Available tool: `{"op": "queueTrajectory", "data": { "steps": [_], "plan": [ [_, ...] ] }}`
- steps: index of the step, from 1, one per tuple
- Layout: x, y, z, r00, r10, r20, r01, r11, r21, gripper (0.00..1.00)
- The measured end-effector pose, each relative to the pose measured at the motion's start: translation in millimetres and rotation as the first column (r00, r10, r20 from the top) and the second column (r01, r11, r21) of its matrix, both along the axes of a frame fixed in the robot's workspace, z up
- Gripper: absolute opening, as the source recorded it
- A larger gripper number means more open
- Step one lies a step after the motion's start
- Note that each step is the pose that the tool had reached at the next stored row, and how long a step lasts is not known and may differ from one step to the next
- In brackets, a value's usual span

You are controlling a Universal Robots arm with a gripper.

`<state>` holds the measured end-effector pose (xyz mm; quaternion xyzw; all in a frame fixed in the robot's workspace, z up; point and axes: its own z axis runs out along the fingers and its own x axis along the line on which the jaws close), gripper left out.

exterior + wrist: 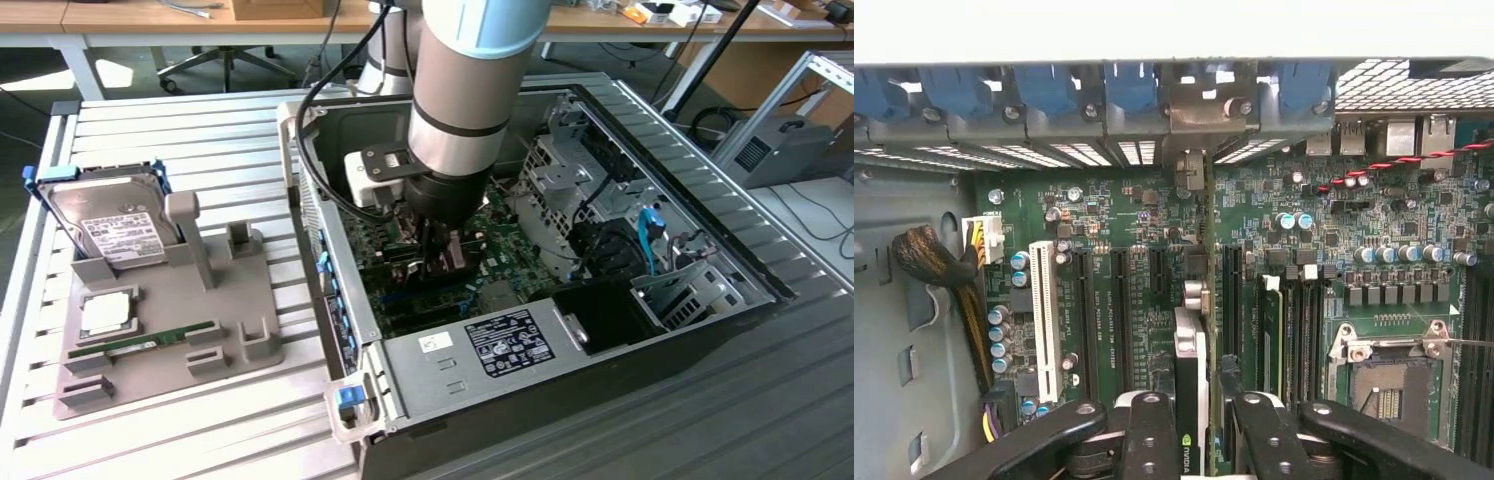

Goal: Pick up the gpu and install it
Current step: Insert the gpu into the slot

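On the exterior view's left, the gray fixture tray [160, 340] holds the hard drive [114, 235]. Centre: the gripper [1196, 420] is clenched on the gpu [1192, 375], held edge-down inside the computer case [534, 360]. Keep the card vertical and aligned with the motherboard slot [1206, 250], bracket toward the rear openings

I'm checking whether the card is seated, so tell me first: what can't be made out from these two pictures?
- Exterior view: the gripper and the gpu are mostly hidden by the arm's own wrist.
- Wrist view: the gpu is seen edge-on between the fingers; its lower edge and the slot beneath are hidden, so seating cannot be judged.
- Wrist view: the motherboard markings are too small to read.
- Exterior view: the computer case floor under the drive cage is in shadow.
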<state>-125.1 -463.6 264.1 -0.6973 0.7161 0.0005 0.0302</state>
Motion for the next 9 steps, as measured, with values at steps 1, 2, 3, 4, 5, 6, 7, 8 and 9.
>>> {"op": "queueTrajectory", "data": {
  "steps": [1,2,3,4,5,6,7,8,9],
  "plan": [
    [0.0,0.0,0.0,1.0000,0.000,0.0000,0.000,1.0000,0.0000,0.27],
    [0.0,-0.1,-0.2,1.0000,0.000,-0.0001,0.000,1.0000,-0.0002,0.27],
    [0.0,-0.1,-0.8,1.0000,0.000,-0.0001,0.000,1.0000,-0.0001,0.27],
    [0.0,-0.1,-1.5,1.0000,0.000,-0.0001,0.000,1.0000,-0.0001,0.27],
    [-0.1,-0.1,-1.5,1.0000,0.000,-0.0002,0.000,1.0000,-0.0003,0.27],
    [0.0,-0.1,-1.6,1.0000,0.000,0.0000,0.000,1.0000,0.0002,0.27],
    [0.0,-0.1,-1.6,1.0000,0.000,0.0000,0.000,1.0000,0.0006,0.27],
    [0.0,-0.1,-1.7,1.0000,0.000,0.0000,0.000,1.0000,0.0008,0.27],
    [-0.1,-0.1,-1.7,1.0000,0.000,0.0001,0.000,1.0000,0.0013,0.27]
  ]
}}
